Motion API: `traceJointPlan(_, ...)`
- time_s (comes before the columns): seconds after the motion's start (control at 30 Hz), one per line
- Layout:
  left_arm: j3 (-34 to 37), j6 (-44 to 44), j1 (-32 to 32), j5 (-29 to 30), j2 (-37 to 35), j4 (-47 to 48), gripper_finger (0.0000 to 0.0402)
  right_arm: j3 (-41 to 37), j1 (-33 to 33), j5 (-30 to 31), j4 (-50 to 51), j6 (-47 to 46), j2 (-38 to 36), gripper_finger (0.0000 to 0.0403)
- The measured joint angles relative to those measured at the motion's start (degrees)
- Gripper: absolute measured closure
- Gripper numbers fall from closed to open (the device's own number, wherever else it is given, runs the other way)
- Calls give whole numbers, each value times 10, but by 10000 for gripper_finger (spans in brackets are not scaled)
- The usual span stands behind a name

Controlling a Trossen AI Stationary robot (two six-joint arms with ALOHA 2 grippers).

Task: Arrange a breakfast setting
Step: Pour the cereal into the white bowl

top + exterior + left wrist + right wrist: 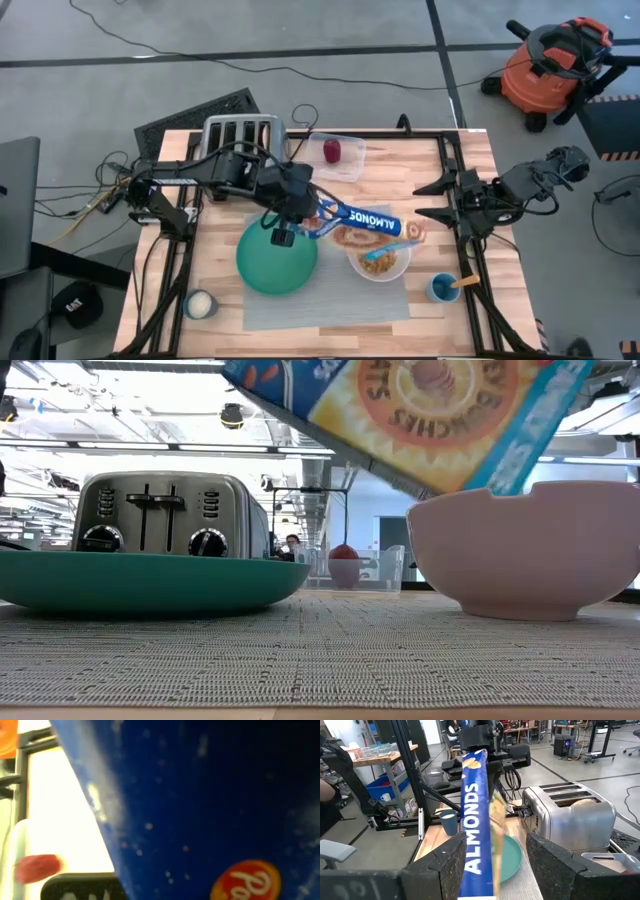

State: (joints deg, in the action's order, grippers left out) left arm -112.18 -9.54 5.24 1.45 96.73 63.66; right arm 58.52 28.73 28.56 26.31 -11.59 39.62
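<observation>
A blue and yellow cereal box (365, 221) hangs tilted over the white bowl (380, 262), which stands on the grey placemat (330, 298) and holds some cereal. My left gripper (298, 207) is shut on the box. Left of the bowl, the teal plate (277, 260) also rests on the mat. The dark-red fruit (332, 150) lies in a clear tub at the far edge. A tan bread (582, 802) sticks out of a toaster slot. My right gripper (495, 847) waits open at the table's right side, touching nothing. My left gripper holds the cereal box by its end toward the table's left (322, 212), coming at it slantwise from the left and above. The gripper's own body hides the fingers. The box is lifted clear and tilted, its other end (500, 475) lowest, just above the bowl's rim.
The chrome toaster (245, 135) stands at the far left. A glass of milk (200, 305) is near the front left corner. A small blue cup (443, 289) with a wooden handle in it stands right of the mat. Black frame rails run along both table sides.
</observation>
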Motion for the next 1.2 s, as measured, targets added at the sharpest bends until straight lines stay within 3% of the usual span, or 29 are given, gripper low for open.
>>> traceJointPlan(0.47,0,11,0,37,0,3,401,0,0,0,0,0,0,171)
traceJointPlan(0.57,0,3,3,-5,0,-6,401,0,0,0,0,0,0,171)
traceJointPlan(0.67,0,-3,10,31,0,-2,401,0,0,0,0,0,0,171)
traceJointPlan(0.93,0,1,5,-2,-3,-4,401,0,0,0,0,0,-3,171)
traceJointPlan(1.2,0,0,1,8,-3,-1,401,0,0,0,0,-1,-3,171)
